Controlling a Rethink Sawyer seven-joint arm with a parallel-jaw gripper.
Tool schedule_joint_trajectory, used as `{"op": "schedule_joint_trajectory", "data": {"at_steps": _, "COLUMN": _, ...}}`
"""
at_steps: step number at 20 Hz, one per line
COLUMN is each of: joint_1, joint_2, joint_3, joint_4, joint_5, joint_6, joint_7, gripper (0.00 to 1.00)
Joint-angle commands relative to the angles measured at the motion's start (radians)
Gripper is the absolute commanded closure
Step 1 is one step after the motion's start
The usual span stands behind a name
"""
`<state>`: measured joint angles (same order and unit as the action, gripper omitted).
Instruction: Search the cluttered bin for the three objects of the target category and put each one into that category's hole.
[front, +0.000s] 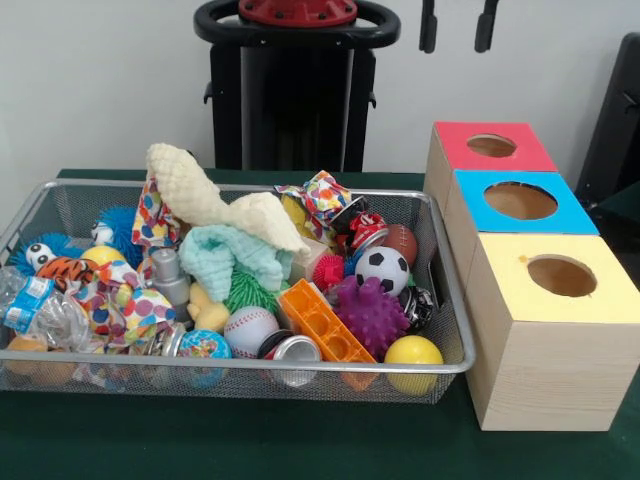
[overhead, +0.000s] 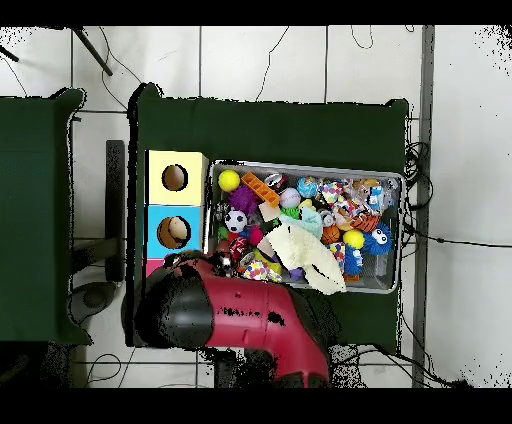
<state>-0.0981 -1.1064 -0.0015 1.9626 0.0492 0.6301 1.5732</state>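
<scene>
The wire mesh bin (front: 250, 365) is full of toys; it also shows in the overhead view (overhead: 300, 166). Three spotted white cloths lie in it: one at the back left (front: 150, 215) under the cream knitted cloth (front: 215, 200), one at the back middle (front: 325, 193), also seen from overhead (overhead: 262, 267), and one at the front left (front: 140, 308). The yellow-faced box's hole (front: 561, 275) is nearest the camera, to the right of the bin, and shows from overhead (overhead: 175, 178). My gripper (front: 457, 28) hangs high above the red box, with only its two fingertips showing, apart and empty.
A blue-faced box (front: 520, 200) and a red-faced box (front: 491, 146) stand behind the yellow one. A mint-green fluffy cloth (front: 235, 255), balls, cans, an orange brick (front: 320, 320) and a purple spiky ball (front: 372, 312) crowd the bin. In the overhead view my red arm (overhead: 250, 325) covers the red box.
</scene>
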Motion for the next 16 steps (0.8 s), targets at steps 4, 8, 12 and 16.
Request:
{"op": "schedule_joint_trajectory", "data": {"at_steps": 4, "joint_1": -0.151, "joint_2": 0.079, "joint_3": 0.120, "joint_4": -0.054, "joint_5": 0.049, "joint_6": -0.053, "joint_7": 0.017, "gripper": 0.00}}
{"op": "schedule_joint_trajectory", "data": {"at_steps": 8, "joint_1": -0.215, "joint_2": 0.070, "joint_3": 0.172, "joint_4": 0.037, "joint_5": 0.055, "joint_6": -0.153, "joint_7": -0.012, "gripper": 0.00}}
{"op": "schedule_joint_trajectory", "data": {"at_steps": 12, "joint_1": -0.288, "joint_2": 0.086, "joint_3": 0.242, "joint_4": 0.108, "joint_5": 0.027, "joint_6": -0.252, "joint_7": -0.030, "gripper": 0.00}}
{"op": "schedule_joint_trajectory", "data": {"at_steps": 16, "joint_1": -0.339, "joint_2": 0.117, "joint_3": 0.291, "joint_4": 0.179, "joint_5": -0.040, "joint_6": -0.373, "joint_7": 0.002, "gripper": 0.00}}
